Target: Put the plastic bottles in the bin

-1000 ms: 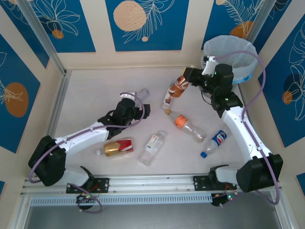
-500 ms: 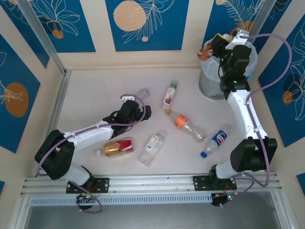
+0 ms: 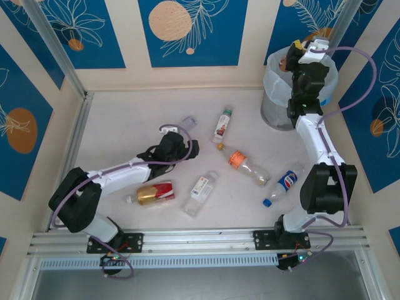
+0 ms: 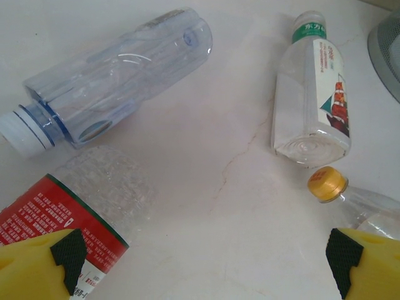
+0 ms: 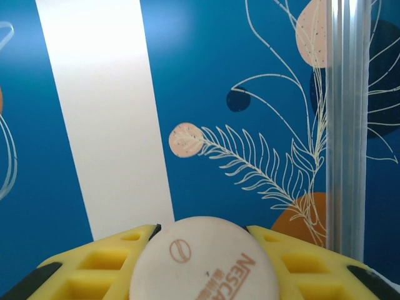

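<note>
**One bottle held over the bin, seven left on the table**

Nearest you, the crushed red-and-gold-labelled plastic bottle (image 3: 153,194), the clear white-labelled bottle (image 3: 201,194) and the blue-labelled bottle (image 3: 284,183) lie on the pale table (image 3: 112,125). Beyond them lie the orange-labelled bottle (image 3: 247,165), the green-capped white bottle (image 3: 222,124), an unlabelled clear bottle (image 4: 119,75) and a red-labelled clear bottle. Your left gripper (image 4: 203,262) hangs low among these, jaws wide, holding nothing. Farthest off, your right gripper (image 3: 292,57) is clamped on a pale-capped bottle (image 5: 203,262) above the round grey bag-lined bin (image 3: 275,112). What the bin already contains cannot be judged from these views. The release is pending, and seven pickups appear to remain.
</note>
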{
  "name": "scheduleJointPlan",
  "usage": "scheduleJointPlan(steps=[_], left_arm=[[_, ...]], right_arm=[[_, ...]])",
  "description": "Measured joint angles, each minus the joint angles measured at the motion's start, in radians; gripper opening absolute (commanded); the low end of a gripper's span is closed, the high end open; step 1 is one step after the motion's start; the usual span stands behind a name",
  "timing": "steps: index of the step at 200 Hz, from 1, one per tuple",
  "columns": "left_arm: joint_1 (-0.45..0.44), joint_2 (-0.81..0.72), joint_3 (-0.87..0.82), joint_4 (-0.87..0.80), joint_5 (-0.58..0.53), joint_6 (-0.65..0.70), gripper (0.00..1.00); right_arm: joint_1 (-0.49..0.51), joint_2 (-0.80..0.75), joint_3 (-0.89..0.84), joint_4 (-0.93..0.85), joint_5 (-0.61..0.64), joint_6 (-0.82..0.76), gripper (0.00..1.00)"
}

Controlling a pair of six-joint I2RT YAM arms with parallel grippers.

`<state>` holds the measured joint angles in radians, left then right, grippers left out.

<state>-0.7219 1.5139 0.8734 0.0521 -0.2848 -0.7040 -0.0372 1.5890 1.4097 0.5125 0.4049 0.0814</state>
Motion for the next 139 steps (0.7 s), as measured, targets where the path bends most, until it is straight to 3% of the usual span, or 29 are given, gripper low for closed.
scheduleJointPlan(steps=[32,98,139], left_arm=[[0.000,0.010,0.005,-0.017,0.004,-0.002,0.99],[0.000,0.037,0.031,-0.045,0.012,-0.003,0.99],[0.000,0.050,0.042,-0.060,0.020,-0.005,0.99]], right_arm=[[-0.004,0.075,0.002,-0.024,0.016,-0.090,0.00],[-0.030,0.230,0.183,-0.323,0.015,-0.120,0.00],[-0.050,0.284,0.290,-0.471,0.011,-0.116,0.12]])
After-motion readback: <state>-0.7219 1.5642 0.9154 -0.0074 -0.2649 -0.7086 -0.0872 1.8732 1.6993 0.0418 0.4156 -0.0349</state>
